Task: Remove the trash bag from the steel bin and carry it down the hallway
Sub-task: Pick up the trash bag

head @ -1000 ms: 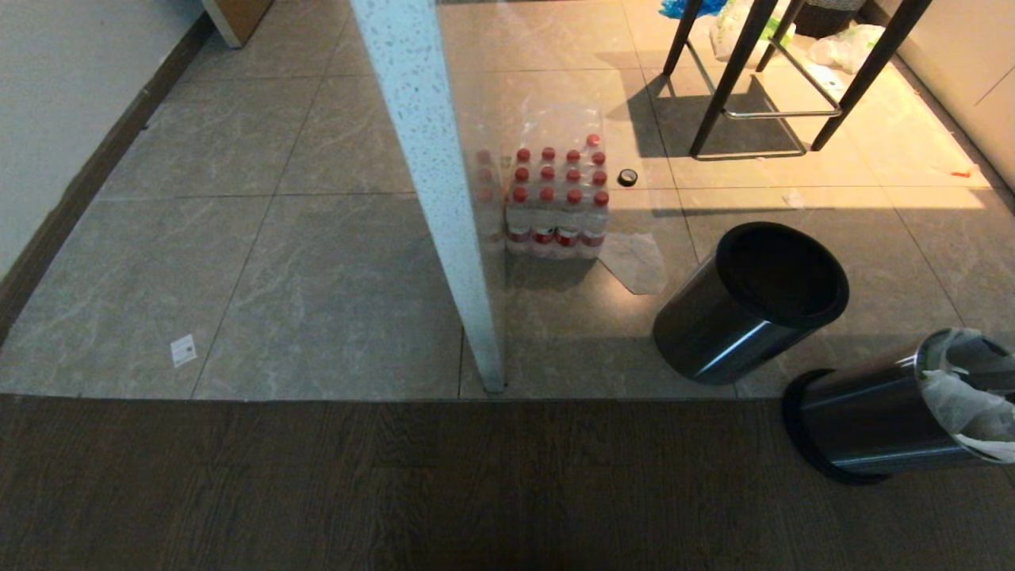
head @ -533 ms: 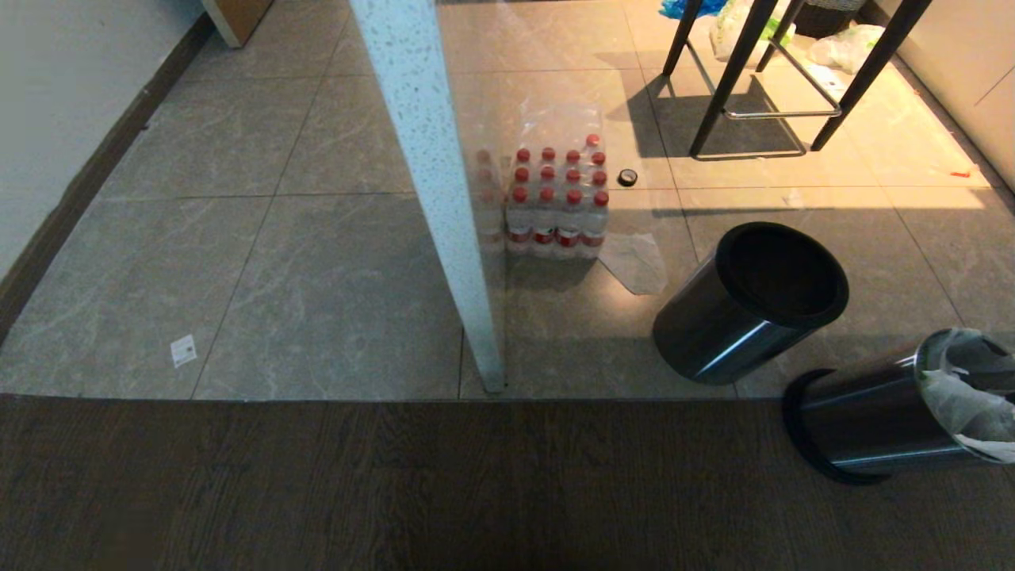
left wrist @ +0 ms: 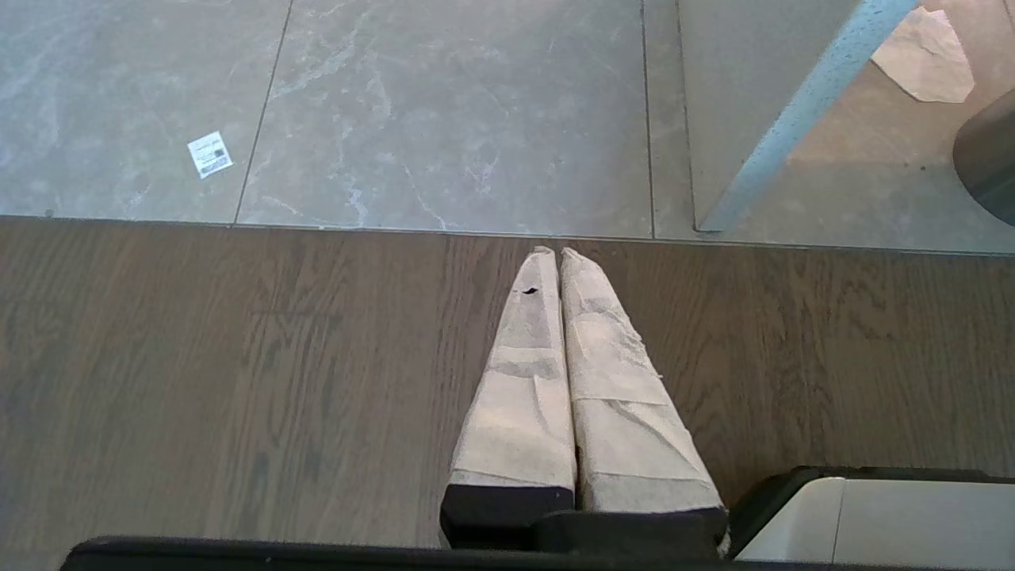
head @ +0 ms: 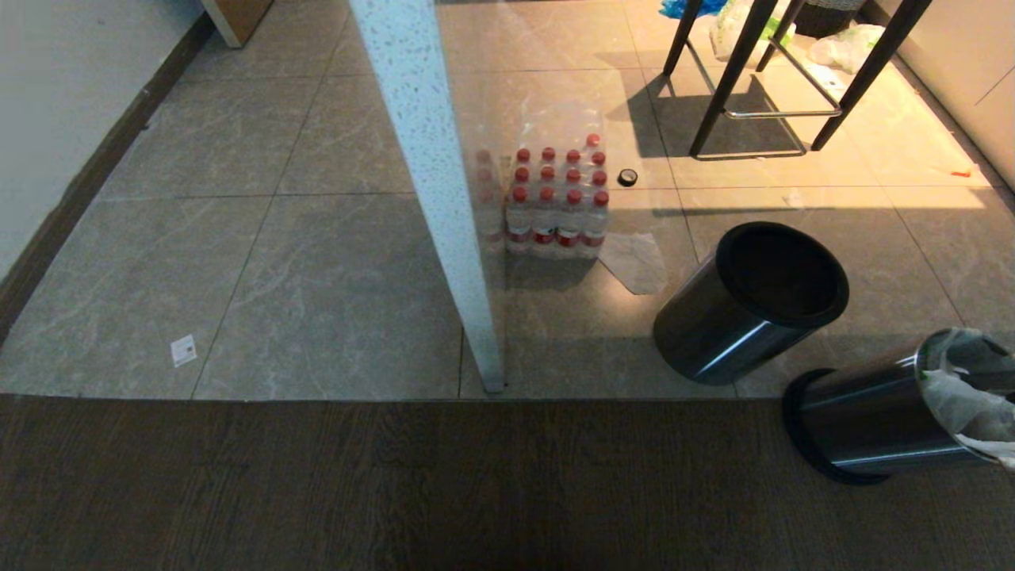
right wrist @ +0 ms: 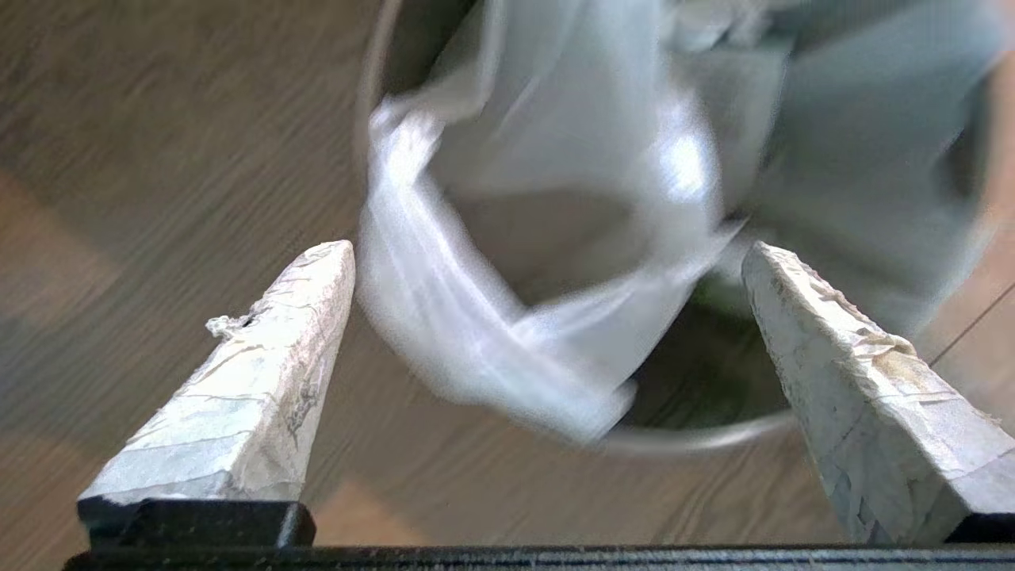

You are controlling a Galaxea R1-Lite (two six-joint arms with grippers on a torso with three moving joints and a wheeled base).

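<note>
Seen from the right wrist: right gripper [right wrist: 547,254] spread wide and empty, tape-wrapped fingers [right wrist: 262,373] standing at lower left and lower right of the frame with the trash bag [right wrist: 507,317] in the gap beyond them, not yet touched. Bag's white loop draped over the rim of the steel bin [right wrist: 698,432], hanging from upper centre down toward the middle of the frame, its length running roughly across the line between the fingertips. Straight ahead of the open jaws, then, lies the target; judged the likely next step, a short advance to bring the loop between the fingers before closing.

In the head view, same steel bin [head: 872,432] at lower right, mouth cut by the right edge, trash bag [head: 963,400] spilling from it. Second, bagless bin [head: 745,305] just up-left of it. Right arm plainly nearer.

Left gripper [left wrist: 553,255] parked over wood flooring, fingers pressed together, nothing between them.
</note>
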